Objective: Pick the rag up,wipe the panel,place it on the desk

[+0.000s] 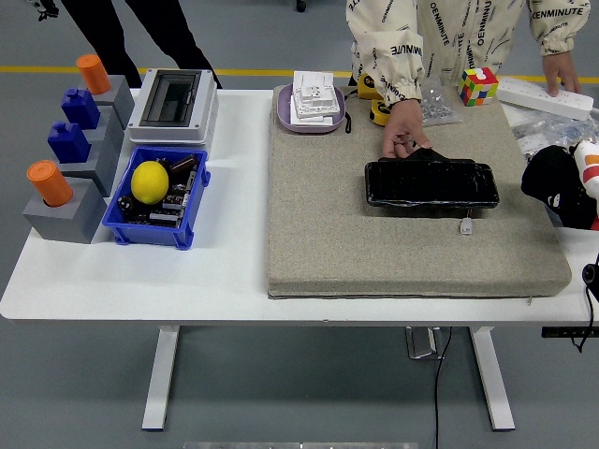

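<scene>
Black cloth, the rag (554, 181), sits bunched at the mat's (356, 234) right edge, wrapped around the right hand (573, 187), whose fingers appear closed on it, though the cloth hides most of them. The left arm is out of view. The panel (431, 183), glossy and black, lies on the mat left of the rag and well apart from it, with a person's hand (404, 131) pressing at its far left corner. Judging by this, the pick-up is done and the rag is off the panel; whether wiping is finished I cannot tell, and setting the rag on the desk is left. Clutter crowds the far right: a cube (478, 86), a power strip (547, 95), plastic bags. A small connector (465, 225) lies just near the panel. The bin (187, 224) with the lemon (150, 181) stands far left, clear of the work.
</scene>
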{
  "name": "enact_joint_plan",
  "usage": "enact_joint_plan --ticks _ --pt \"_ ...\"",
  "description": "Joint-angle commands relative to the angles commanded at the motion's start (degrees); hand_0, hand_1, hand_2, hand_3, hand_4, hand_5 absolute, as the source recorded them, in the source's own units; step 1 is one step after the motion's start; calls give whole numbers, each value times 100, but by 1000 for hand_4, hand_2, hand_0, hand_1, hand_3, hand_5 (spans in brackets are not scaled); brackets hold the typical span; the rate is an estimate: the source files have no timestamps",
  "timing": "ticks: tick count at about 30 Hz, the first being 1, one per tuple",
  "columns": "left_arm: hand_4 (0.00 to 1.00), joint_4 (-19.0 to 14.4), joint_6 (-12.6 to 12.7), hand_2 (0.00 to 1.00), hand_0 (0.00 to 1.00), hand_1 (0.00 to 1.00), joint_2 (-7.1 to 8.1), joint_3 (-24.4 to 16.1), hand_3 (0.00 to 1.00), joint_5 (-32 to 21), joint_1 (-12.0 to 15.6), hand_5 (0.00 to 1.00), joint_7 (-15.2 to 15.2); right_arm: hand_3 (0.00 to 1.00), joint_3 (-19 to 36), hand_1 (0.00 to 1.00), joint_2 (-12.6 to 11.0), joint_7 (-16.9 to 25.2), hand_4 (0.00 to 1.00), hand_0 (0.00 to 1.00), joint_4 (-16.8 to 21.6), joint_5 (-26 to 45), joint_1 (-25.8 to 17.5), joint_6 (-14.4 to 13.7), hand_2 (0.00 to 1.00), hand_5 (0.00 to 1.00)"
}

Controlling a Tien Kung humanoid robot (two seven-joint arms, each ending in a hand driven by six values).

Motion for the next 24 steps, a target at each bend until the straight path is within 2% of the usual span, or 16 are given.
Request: enact_joint_plan --ticks 9,15,24 --pt "599 0 -12 736 643 693 43 11 564 28 73 472 -10 427 434 362 339 -74 998 283 -179 -164 -202 16 420 126" --pt "598 0 -15 736 643 692 101 47 564 48 69 472 -27 427 368 365 504 -151 998 286 -158 -166 -242 16 420 125" --pt "599 0 -17 736 643 693 134 37 564 81 121 471 -17 426 225 364 586 -216 998 286 -145 -111 -304 13 420 124"
